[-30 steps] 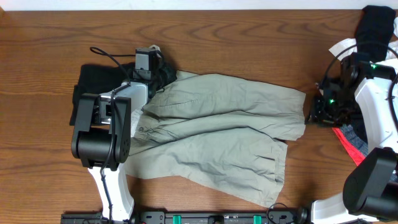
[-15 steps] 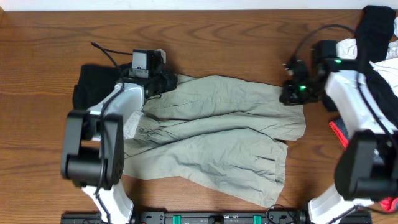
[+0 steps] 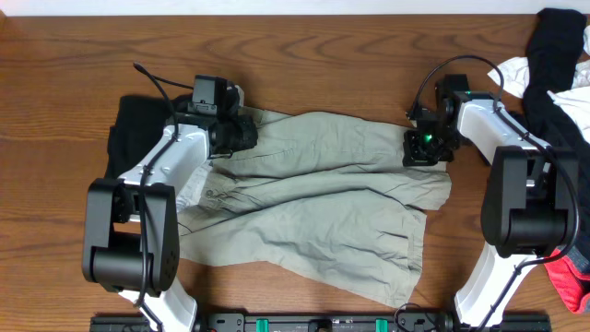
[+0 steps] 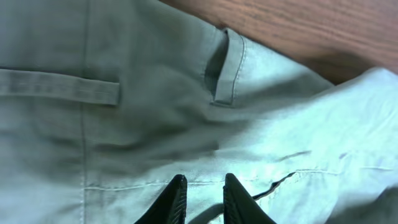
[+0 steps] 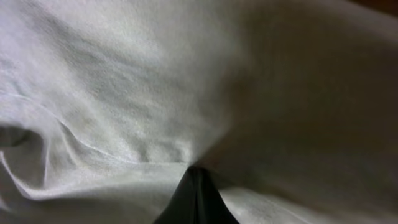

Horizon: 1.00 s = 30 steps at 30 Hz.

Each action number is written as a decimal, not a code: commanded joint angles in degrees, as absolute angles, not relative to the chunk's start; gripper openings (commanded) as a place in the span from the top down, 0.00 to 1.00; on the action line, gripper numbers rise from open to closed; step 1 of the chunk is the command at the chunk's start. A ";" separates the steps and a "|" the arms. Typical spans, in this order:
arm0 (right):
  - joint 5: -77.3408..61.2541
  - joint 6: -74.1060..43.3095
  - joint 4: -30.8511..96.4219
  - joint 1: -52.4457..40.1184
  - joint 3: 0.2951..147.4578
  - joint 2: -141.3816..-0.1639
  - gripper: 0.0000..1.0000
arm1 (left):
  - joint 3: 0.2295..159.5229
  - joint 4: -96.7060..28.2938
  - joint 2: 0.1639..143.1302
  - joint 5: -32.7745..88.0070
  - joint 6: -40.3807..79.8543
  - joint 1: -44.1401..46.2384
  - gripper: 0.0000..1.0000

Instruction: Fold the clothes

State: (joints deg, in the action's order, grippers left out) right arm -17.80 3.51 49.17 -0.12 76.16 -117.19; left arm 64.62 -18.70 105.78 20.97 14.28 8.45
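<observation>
The pale khaki-green shorts [image 3: 323, 194] lie spread across the middle of the table, waistband to the left and two wide legs to the right. My left gripper [image 3: 241, 135] is at the top left of the waistband. In the left wrist view its fingers [image 4: 204, 180] are nearly together on the shorts' fabric [image 4: 155, 93], below a belt loop. My right gripper [image 3: 419, 148] is at the hem corner of the upper leg. In the right wrist view its fingers [image 5: 196, 171] are shut and empty at the pale cloth [image 5: 124, 93].
A black garment [image 3: 134, 124] lies under the left arm beside the waistband. At the far right edge are a black garment [image 3: 553, 46], a white one [image 3: 516, 69] and a coral-pink one [image 3: 567, 277]. Bare wood lies behind the shorts.
My right gripper has moved left and away from the pile at the right onto the upper leg's hem corner. My left gripper has stayed at the waistband, shifting slightly.
</observation>
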 commanded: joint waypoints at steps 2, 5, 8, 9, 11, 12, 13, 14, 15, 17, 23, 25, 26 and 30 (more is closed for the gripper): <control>-15.75 1.17 45.76 -0.71 75.96 -120.73 0.99 | 63.92 -18.22 108.55 20.27 12.40 9.85 0.79; -14.09 -1.15 42.61 -0.82 75.96 -121.99 0.99 | 63.92 -15.59 111.07 20.03 12.03 10.46 0.79; -13.39 -1.80 39.11 -0.80 75.96 -123.24 0.99 | 63.92 -12.43 114.04 19.94 12.05 10.48 0.79; -12.78 -1.91 37.82 -0.73 75.96 -123.70 0.99 | 63.92 -10.96 115.00 19.86 12.05 10.48 0.79; -10.57 -2.31 35.29 -0.54 75.96 -124.25 0.99 | 63.92 -7.79 116.44 19.84 12.05 10.44 0.79; -9.39 -2.59 34.00 -0.43 75.96 -124.46 0.99 | 63.92 -5.45 117.05 19.84 12.05 10.44 0.79; -8.21 -2.76 32.21 -0.34 75.96 -124.73 0.99 | 63.92 -2.90 117.62 19.84 12.08 10.44 0.79; -7.55 -2.74 30.79 -0.27 75.96 -124.88 0.99 | 63.92 -0.60 117.82 19.84 12.08 10.44 0.79; -7.07 -2.74 29.32 -0.14 75.96 -124.99 0.98 | 63.92 1.87 118.04 19.81 12.08 10.44 0.79; -5.74 -3.05 25.80 0.12 75.96 -125.25 0.98 | 63.92 7.16 118.21 19.79 12.08 10.44 0.79; 1.50 -7.81 17.10 1.78 75.96 -125.71 0.96 | 63.92 19.79 118.56 14.96 14.22 11.25 0.79; 1.96 -8.12 14.70 3.01 75.96 -125.69 0.95 | 63.92 22.02 118.56 13.56 14.22 11.60 0.79; 1.96 -8.12 13.37 3.81 75.96 -125.69 0.95 | 63.94 23.09 118.56 12.86 14.22 11.70 0.79; 1.74 -8.54 9.78 6.74 76.16 -125.69 0.92 | 63.94 26.28 118.56 12.32 14.22 11.70 0.79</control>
State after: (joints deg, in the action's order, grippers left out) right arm -3.73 -6.87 9.80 3.73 77.60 -122.98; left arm 64.14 25.23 118.21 14.57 13.91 11.57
